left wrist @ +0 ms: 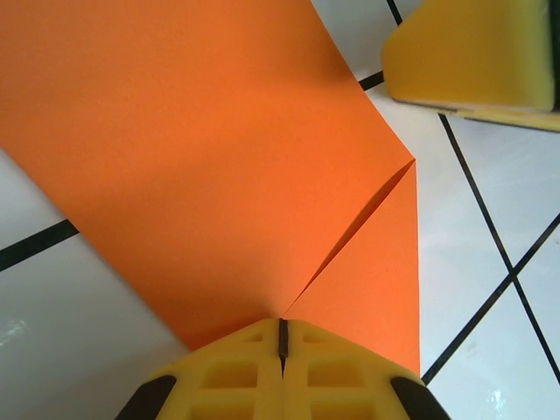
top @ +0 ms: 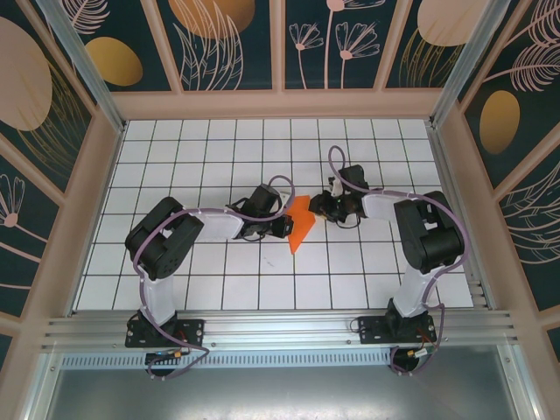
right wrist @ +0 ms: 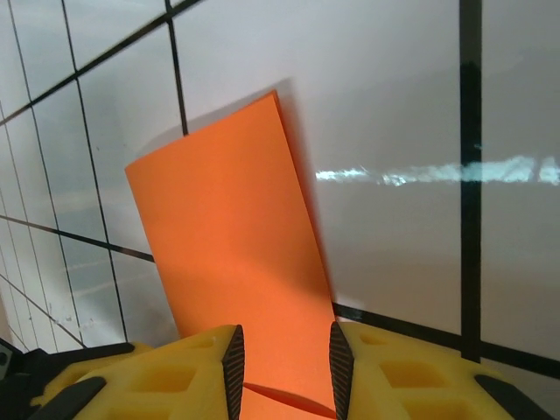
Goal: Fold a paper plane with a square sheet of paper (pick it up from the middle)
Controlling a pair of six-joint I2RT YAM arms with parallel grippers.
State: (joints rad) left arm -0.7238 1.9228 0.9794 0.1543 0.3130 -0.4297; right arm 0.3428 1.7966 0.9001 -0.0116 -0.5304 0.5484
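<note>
Top external view: finds the left claw [top: 284, 226] and the right claw [top: 317, 208] nose to nose over the white tiled table [top: 262, 157]. Puts the orange sheet of paper [top: 299, 229] between them, creased into a pointed shape and not yet a plane.

From the left wrist: left claw [left wrist: 283, 325] shut flat, apparently pinching the near edge of the sheet [left wrist: 201, 157] just where a diagonal crease runs into the fingertips. Fans out ahead of that claw, seemingly lifted off the tiles. Shows one yellow finger of the right claw [left wrist: 472, 52] just past the far corner, ahead and to the right.

From the right wrist: right claw [right wrist: 284, 346] narrowly apart, pads not visibly pressing. Shows the sheet [right wrist: 232, 254] rising straight ahead out of the gap between the pads as a tilted strip, throwing a shadow on the tiles behind.

Reads as a regrip in the middle of a fold.

Risks, as judged from here:
- Hangs on one small pinch at one edge. May sag or swing about that point, since thin paper has no stiffness, and so leave the right claw's gap.
- Could crumple the strip or press a stray crease if the right claw closes while the strip sits skewed between the pads.
- Could tear at the crease if both claws clamp and then pull apart.
- Drops to the tiles if the left pinch lets go while the right pads stand apart.
</note>
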